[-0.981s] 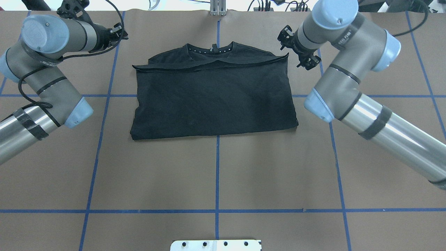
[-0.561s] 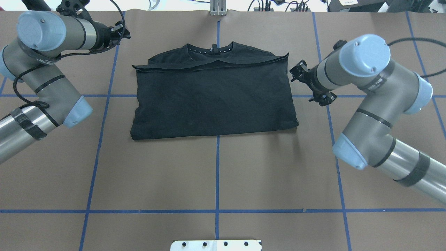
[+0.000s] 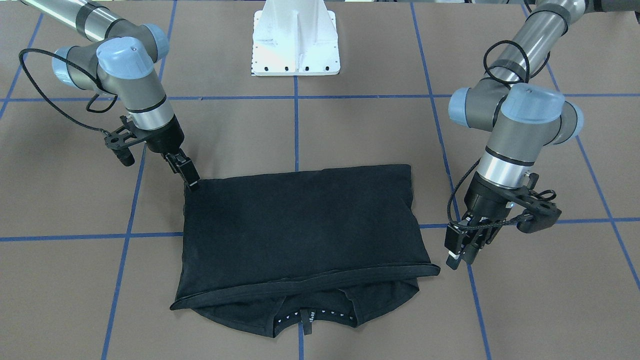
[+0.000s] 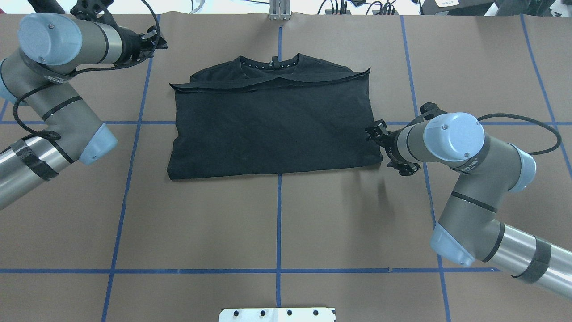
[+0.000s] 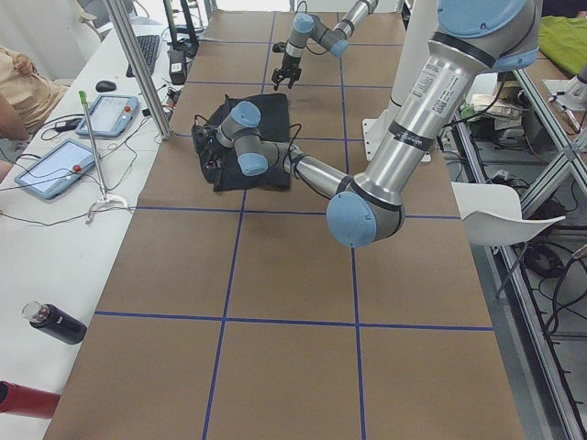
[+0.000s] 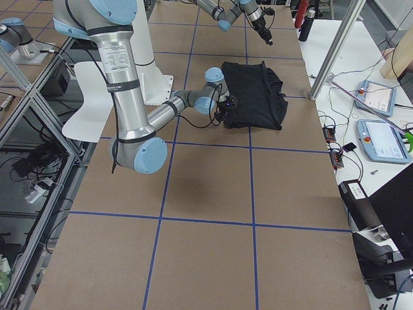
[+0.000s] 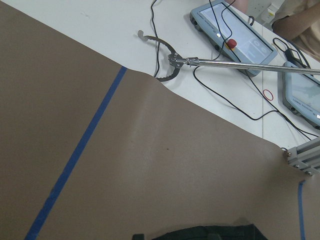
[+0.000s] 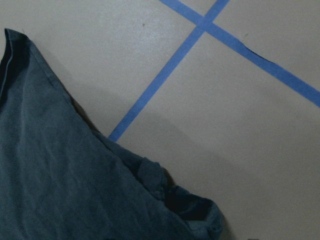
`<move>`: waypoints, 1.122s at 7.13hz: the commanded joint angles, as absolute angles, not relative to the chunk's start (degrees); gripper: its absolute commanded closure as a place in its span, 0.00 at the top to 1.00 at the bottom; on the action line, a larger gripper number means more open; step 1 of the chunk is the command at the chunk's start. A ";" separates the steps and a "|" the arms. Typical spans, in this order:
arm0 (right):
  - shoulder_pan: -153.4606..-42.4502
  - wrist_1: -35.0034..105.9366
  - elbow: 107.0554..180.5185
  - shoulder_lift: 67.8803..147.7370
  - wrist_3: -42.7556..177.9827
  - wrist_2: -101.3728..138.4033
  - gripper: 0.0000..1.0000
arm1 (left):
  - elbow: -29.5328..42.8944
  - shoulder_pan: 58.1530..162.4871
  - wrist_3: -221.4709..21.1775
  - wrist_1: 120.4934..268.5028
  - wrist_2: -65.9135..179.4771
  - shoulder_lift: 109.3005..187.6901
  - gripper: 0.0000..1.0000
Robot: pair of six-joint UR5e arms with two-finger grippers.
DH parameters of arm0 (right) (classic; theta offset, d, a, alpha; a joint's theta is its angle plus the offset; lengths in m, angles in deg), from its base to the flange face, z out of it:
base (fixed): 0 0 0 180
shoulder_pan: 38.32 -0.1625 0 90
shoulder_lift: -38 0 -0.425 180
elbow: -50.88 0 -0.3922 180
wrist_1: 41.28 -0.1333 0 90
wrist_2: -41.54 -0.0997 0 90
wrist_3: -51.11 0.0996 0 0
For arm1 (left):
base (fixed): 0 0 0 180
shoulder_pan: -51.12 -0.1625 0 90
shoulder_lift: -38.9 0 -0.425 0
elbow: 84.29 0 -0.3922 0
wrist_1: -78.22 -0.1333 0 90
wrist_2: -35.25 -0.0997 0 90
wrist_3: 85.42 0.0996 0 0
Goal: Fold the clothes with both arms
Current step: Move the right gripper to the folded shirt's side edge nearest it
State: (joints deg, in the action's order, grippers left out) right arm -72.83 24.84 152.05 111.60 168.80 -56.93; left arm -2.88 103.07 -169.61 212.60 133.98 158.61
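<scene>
— The desk (image 3: 350,130)?
— Brown paper crossed by blue tape (image 3: 296,125). The black T-shirt (image 3: 300,225) lies folded at lower centre, collar at the bottom, its neck label (image 3: 306,316) unreadable.
— And the arms?
— The right end effector (image 3: 189,177) has its tip at the shirt's upper-left corner. The left end effector (image 3: 457,257) is at frame right, clear of the shirt. The right is open, the left part open.

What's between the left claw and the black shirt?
Just bare brown table cover with a strip of blue tape separates the left gripper from the T-shirt, seen in the front-facing view.
</scene>
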 commanded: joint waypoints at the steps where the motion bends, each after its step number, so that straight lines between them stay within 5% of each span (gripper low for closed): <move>1: -72.08 22.37 148.98 110.95 168.62 -56.81 0.89 | -2.73 103.07 -169.62 212.60 133.95 158.61 0.53; 2: -72.07 21.57 148.62 111.04 168.54 -56.81 0.87 | -2.73 103.07 -169.62 212.60 133.95 158.61 0.53; 3: -72.07 21.47 148.27 110.95 168.80 -56.73 0.72 | -2.73 103.07 -169.62 212.60 134.04 158.61 0.53; 5: -72.16 21.56 148.17 111.21 168.97 -56.81 0.00 | -2.73 103.07 -169.62 212.60 134.04 158.61 0.53; 8: -72.51 21.65 150.18 112.00 168.62 -57.51 0.00 | -2.73 102.98 -169.70 212.60 134.04 158.70 0.54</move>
State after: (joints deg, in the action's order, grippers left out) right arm -72.35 21.58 149.09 111.61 168.66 -57.21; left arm -2.75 103.02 -169.63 212.56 134.04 158.62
